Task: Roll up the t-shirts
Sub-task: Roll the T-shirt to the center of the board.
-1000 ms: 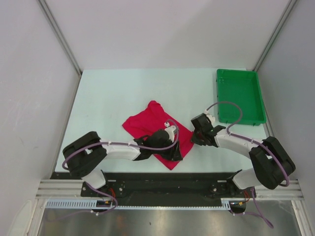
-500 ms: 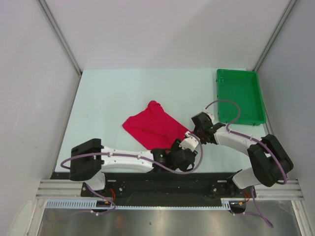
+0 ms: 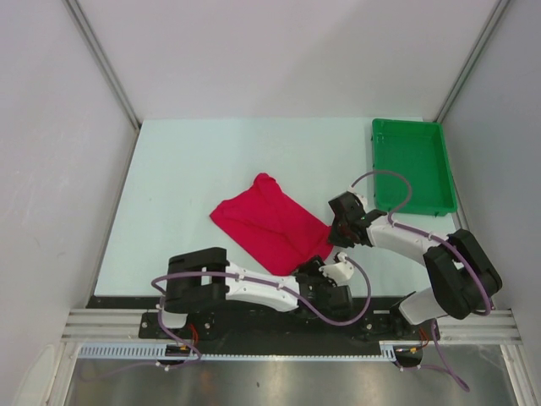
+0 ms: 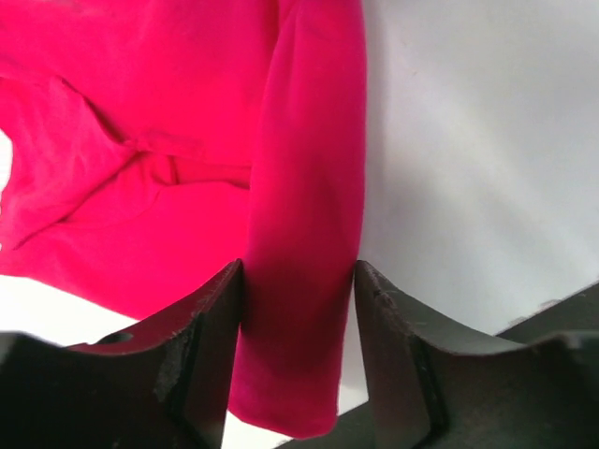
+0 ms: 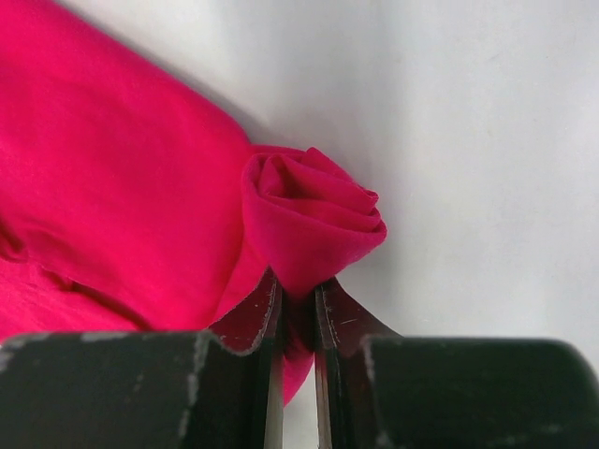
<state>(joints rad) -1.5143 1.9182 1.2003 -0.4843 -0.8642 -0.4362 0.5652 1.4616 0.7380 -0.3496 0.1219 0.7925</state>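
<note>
T-shirt (image 3: 266,222): lying mid-counter (image 3: 186,169), right corner curled tight.
Right end effector (image 5: 298,288): pinching that curl, nearly closed.
Left end effector (image 4: 299,276): straddling the near folded edge, jaws wide; grip unclear.
Room: green tray (image 3: 374,169) sitting well apart.

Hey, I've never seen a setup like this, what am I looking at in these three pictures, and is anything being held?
This is a robot: a left arm and a right arm bolted at the near edge of a table. The wide picture is from a fixed camera above and behind them; the two close-ups come from a camera on each wrist. On the table lie a red t-shirt, rolled along one edge, and a green tray off to the right. The right gripper pinches the roll's end. The left gripper has the rolled edge between its jaws; whether it squeezes is unclear.
</note>
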